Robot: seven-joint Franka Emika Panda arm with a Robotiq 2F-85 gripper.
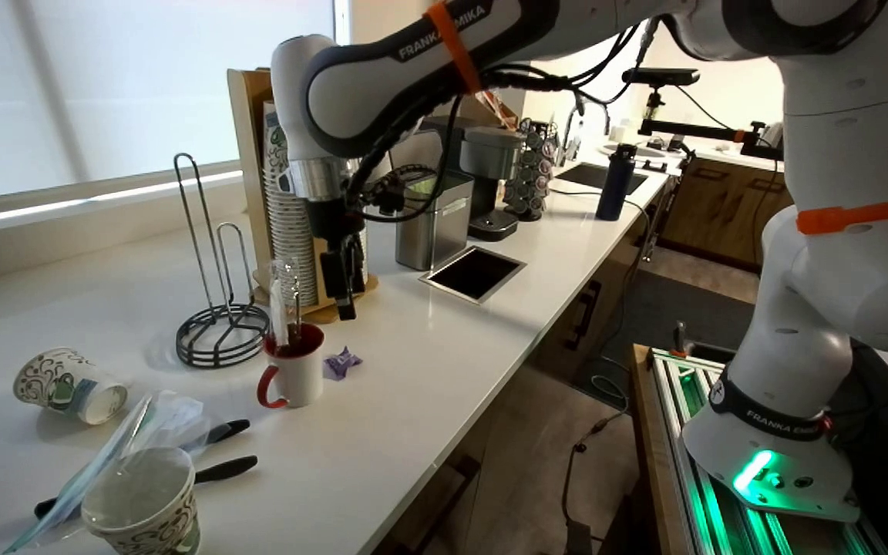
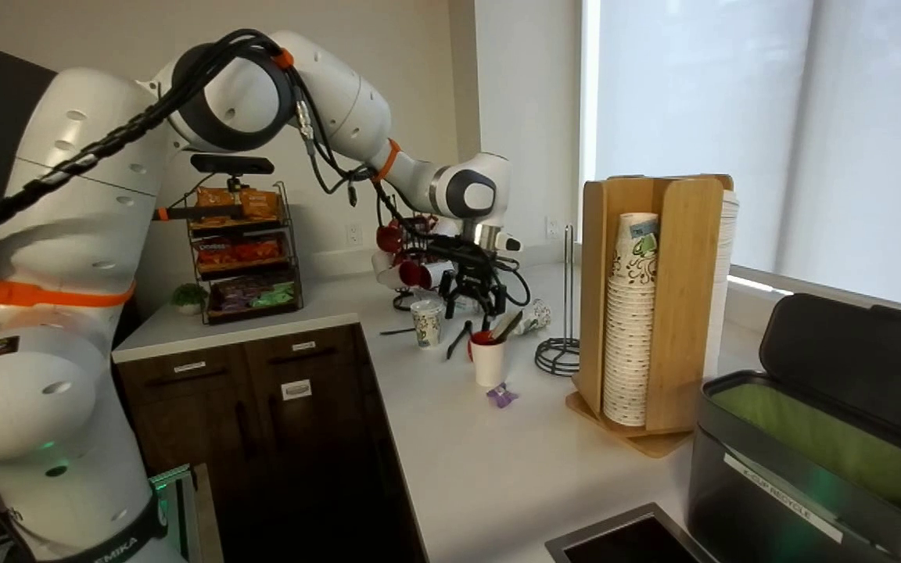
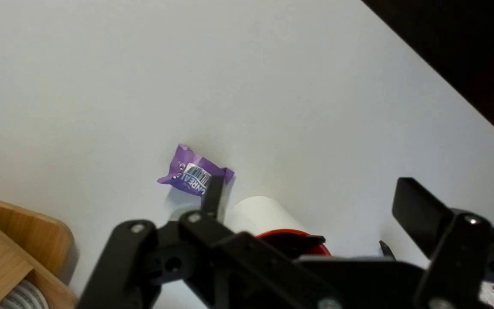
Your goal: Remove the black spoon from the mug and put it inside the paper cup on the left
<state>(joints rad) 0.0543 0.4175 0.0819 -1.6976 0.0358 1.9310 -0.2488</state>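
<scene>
The white mug with the dark red inside (image 1: 301, 379) stands upright on the counter; it also shows in an exterior view (image 2: 489, 365) and the wrist view (image 3: 264, 212). Slim dark utensils (image 2: 507, 327) and a clear plastic piece (image 1: 280, 308) stick up from it. I cannot tell which dark piece is the black spoon; no spoon bowl shows. The off-white paper cup (image 1: 182, 524) stands upright at the counter's near end; it also shows in an exterior view (image 2: 427, 324). My gripper (image 1: 344, 289) is above the mug's area, pointing down, fingers wide apart and empty in the wrist view (image 3: 315, 197).
A purple candy wrapper (image 1: 342, 362) lies beside the mug. A tipped patterned cup (image 1: 66, 385), black utensils (image 1: 227, 469) and a clear plastic wrapper (image 1: 170, 416) lie near the paper cup. A wire holder (image 1: 220, 339) and a wooden cup stand (image 2: 689, 313) are close by.
</scene>
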